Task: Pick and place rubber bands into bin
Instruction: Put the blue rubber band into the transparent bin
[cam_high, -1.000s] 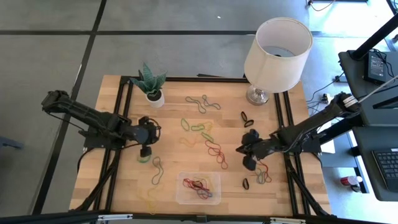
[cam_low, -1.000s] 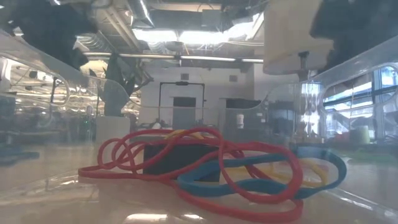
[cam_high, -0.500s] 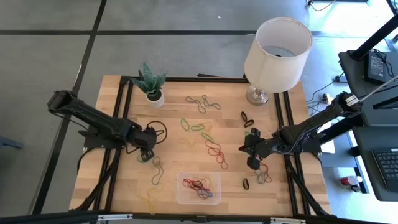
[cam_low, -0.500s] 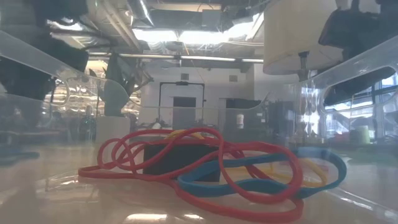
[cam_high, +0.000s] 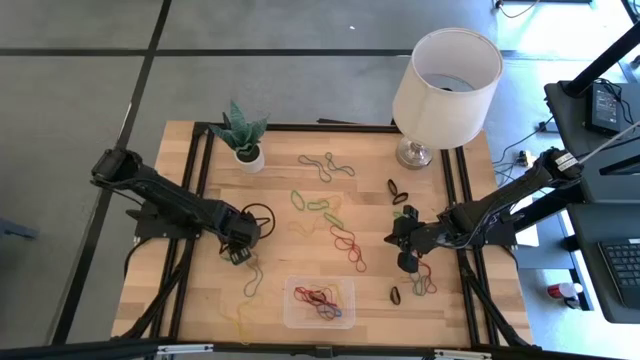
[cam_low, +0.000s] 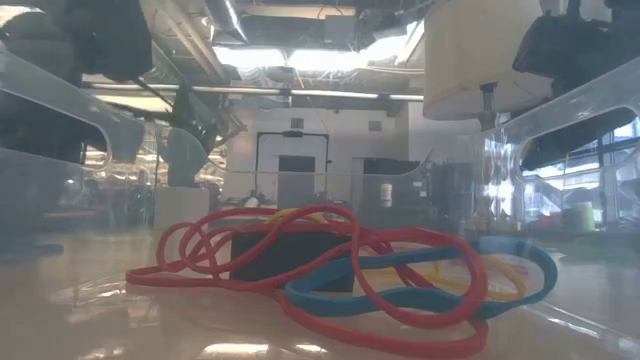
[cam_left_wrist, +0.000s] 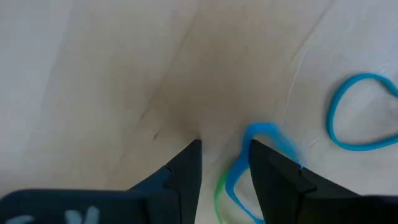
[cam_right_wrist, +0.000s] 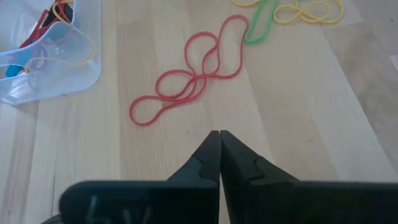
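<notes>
The left claw (cam_high: 238, 250) hangs low over the left half of the table (cam_high: 190, 300), seen from above, with the bin (cam_high: 319, 302) off to its right toward the near edge. Loose rubber bands (cam_high: 346, 246) lie scattered between the two claws. The right claw (cam_high: 403, 243) sits over the right half, the bin to its near-left, a lamp (cam_high: 446, 75) beyond it at the far edge and a potted plant (cam_high: 243, 135) at the far left. Bare wood lies open around the left claw on its near side.

At table height, only the bin's clear wall (cam_low: 560, 110) and its contents show close up: a tangle of red bands (cam_low: 300, 250), one blue band (cam_low: 420, 285) and some yellow behind. Both claws are only dark blurs up high.

The left wrist camera shows what the overhead cannot: the left claw (cam_left_wrist: 225, 165) stands narrowly apart, a blue band (cam_left_wrist: 249, 162) running between its fingers (cam_left_wrist: 186, 171); whether it is pinched I cannot tell. A second blue loop (cam_left_wrist: 360, 112) lies beside it, apart.

The right wrist camera shows the right claw (cam_right_wrist: 219, 155) closed, tips touching, holding nothing. Ahead lies a red band chain (cam_right_wrist: 186, 78), well clear of the tips; the bin's corner (cam_right_wrist: 56, 81) is off to one side.
</notes>
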